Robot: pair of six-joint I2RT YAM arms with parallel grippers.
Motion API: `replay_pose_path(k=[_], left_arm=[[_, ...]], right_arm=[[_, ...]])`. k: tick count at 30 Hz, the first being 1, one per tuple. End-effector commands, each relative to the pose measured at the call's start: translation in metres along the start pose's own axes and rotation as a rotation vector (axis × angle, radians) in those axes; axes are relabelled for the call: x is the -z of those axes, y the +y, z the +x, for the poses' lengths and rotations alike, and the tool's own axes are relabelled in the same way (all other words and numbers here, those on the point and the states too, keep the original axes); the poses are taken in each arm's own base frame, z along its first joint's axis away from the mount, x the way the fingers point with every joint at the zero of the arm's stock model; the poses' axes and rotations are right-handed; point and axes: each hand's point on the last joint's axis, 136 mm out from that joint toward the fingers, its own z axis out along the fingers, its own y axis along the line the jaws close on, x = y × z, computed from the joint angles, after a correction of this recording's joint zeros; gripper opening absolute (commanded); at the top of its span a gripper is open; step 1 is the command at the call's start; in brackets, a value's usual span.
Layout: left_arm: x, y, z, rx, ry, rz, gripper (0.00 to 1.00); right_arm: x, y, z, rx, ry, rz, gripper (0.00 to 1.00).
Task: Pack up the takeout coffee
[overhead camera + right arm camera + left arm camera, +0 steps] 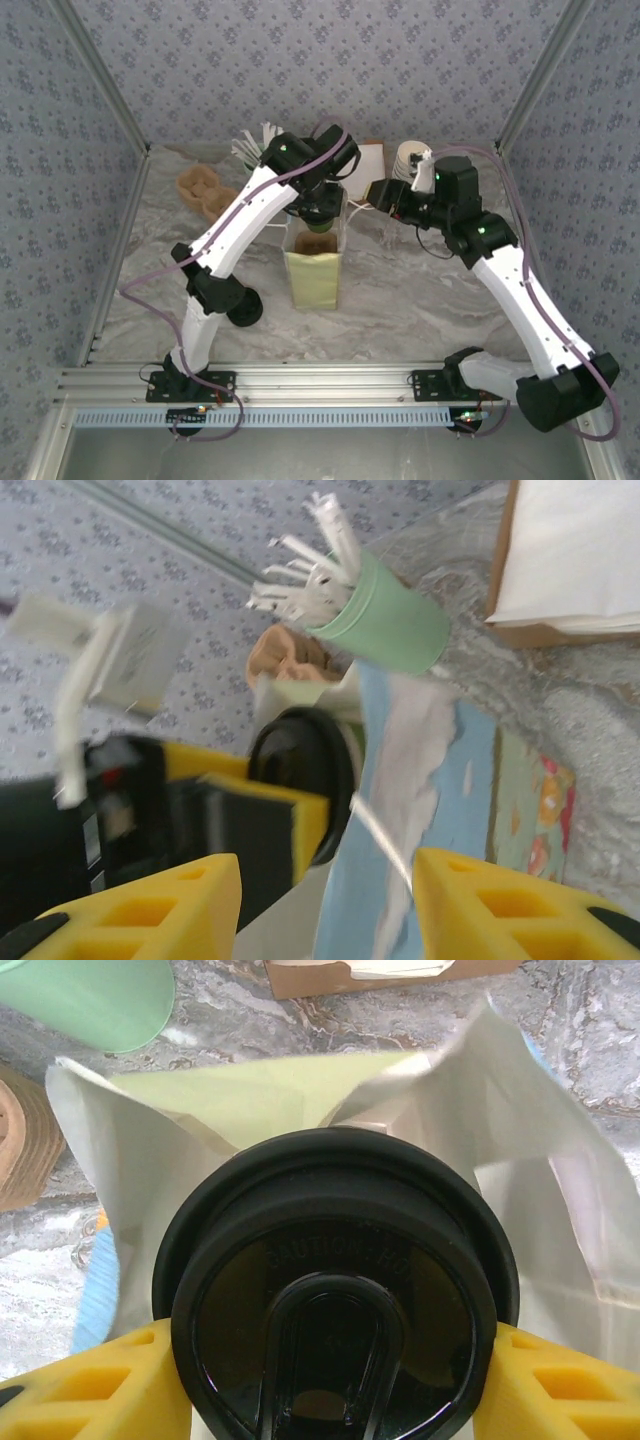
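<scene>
Takeout coffee (335, 1310) is clamped at its black lid between the yellow fingers (110, 1390) of the left gripper (335, 1390), right at the open mouth of the paper bag (312, 270) standing on the worktop (420, 290). Over at the bag's rim, the right gripper (325, 900) has its fingers spread, the bag's white handle near their tips, not pinched.

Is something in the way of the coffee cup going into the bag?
Nothing visible blocks it. The left gripper holds the coffee cup right at the open mouth of the bag, with the paper sides spread around it. A brown thing lies down inside the bag; I cannot tell if it leaves room.
</scene>
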Motion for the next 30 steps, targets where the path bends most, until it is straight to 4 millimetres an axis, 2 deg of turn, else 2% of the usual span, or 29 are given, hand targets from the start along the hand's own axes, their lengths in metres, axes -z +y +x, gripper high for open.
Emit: replay_pose_path(k=[1,9,17,22,25,30], left_arm=[[-0.011,0.022,0.037,-0.029,0.186,-0.102,0.51],[-0.010,0.024,0.035,-0.020,0.182,-0.100,0.51],[-0.004,0.015,0.030,-0.108,0.172,-0.027,0.48],[-0.006,0.012,0.025,-0.168,0.173,0.013,0.48],[-0.004,0.015,0.021,-0.185,0.165,0.035,0.46],[0.013,0.017,0.018,-0.230,0.119,0.069,0.42]], right_arm=[[-0.003,-0.011,0.020,0.019,0.033,0.052,0.51],[-0.015,-0.018,0.051,0.031,0.133,0.071,0.45],[-0.008,-0.024,0.058,0.046,0.139,0.100,0.41],[-0.007,-0.024,0.058,0.052,0.151,0.099,0.30],[-0.006,-0.025,0.059,0.058,0.162,0.103,0.17],[-0.003,-0.027,0.058,0.108,0.182,0.096,0.12]])
